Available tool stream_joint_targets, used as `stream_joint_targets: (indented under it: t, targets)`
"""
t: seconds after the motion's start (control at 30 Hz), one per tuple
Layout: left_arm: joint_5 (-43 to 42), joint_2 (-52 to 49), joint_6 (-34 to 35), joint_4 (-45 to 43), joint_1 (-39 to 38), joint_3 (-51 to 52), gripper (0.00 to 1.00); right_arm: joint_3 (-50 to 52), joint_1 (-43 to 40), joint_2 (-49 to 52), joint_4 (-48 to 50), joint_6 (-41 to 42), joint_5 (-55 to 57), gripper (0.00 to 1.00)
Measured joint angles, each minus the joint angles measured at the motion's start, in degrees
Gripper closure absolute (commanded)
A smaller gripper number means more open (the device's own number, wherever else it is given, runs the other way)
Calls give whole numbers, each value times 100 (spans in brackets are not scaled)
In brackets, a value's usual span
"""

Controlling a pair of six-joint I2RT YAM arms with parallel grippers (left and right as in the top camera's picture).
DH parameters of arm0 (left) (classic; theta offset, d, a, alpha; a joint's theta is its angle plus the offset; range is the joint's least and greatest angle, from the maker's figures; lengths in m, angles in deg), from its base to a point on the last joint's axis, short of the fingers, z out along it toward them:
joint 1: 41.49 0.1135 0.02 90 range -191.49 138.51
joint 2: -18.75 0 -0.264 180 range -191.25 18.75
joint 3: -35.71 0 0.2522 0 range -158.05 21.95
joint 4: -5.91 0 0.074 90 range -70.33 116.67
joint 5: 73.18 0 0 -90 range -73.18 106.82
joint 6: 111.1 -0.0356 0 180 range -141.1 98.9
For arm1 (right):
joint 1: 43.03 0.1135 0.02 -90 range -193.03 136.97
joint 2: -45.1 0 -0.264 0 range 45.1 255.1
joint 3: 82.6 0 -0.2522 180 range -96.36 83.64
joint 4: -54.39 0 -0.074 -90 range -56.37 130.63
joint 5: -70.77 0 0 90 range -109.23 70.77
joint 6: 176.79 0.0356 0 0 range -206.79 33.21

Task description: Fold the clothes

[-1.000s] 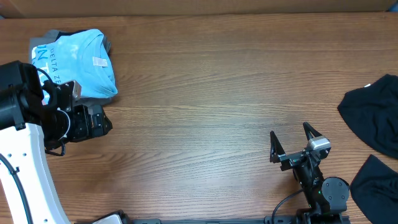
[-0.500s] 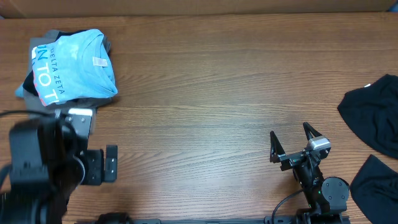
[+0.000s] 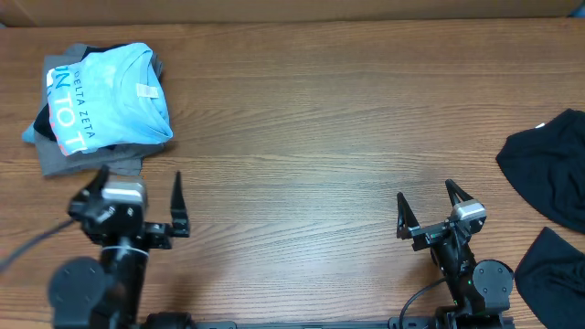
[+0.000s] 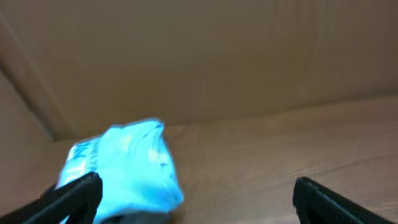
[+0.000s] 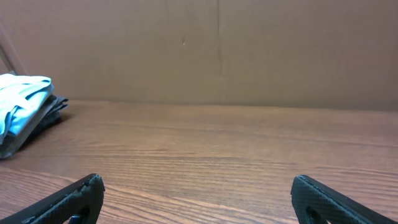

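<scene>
A folded light blue T-shirt (image 3: 114, 96) with white lettering lies at the table's far left, on top of a grey garment (image 3: 87, 163) and a dark one. In the left wrist view the blue shirt (image 4: 124, 165) is blurred, ahead and to the left. My left gripper (image 3: 137, 179) sits near the front edge, below that stack and apart from it, open and empty (image 4: 198, 183). Two crumpled black garments (image 3: 548, 164) (image 3: 553, 274) lie at the right edge. My right gripper (image 3: 425, 192) stands open and empty at the front right (image 5: 196, 182). Its view shows the stack (image 5: 22, 102) far to the left.
The wooden table (image 3: 320, 119) stretches bare between the left stack and the black garments. A brown cardboard wall (image 5: 217, 50) closes off the far side of the table.
My left arm has risen and turned, and now points toward the back. The right arm and the clothes have not moved.
</scene>
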Motion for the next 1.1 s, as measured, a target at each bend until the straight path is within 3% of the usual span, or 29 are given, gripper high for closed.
stream_joint_targets:
  t: [0.23, 0.47, 0.7, 0.87, 1.1]
  targets:
    - [-455, 1178, 0, -1670, 0, 2352, 0, 0, 0, 0, 0, 2, 0, 0]
    - [-638, 1805, 22, -3235, 0, 3858, 0, 0, -2, 0, 0, 0, 0, 0]
    - [-662, 2044, 140, -3056, 0, 4172, 0, 0, -2, 0, 2, -2, 0, 0]
    - [-662, 2059, 157, -2398, 0, 4175, 0, 0, 0, 0, -2, -2, 0, 0]
    - [-660, 2059, 157, -2367, 0, 4172, 0, 0, 0, 0, 0, 0, 0, 0]
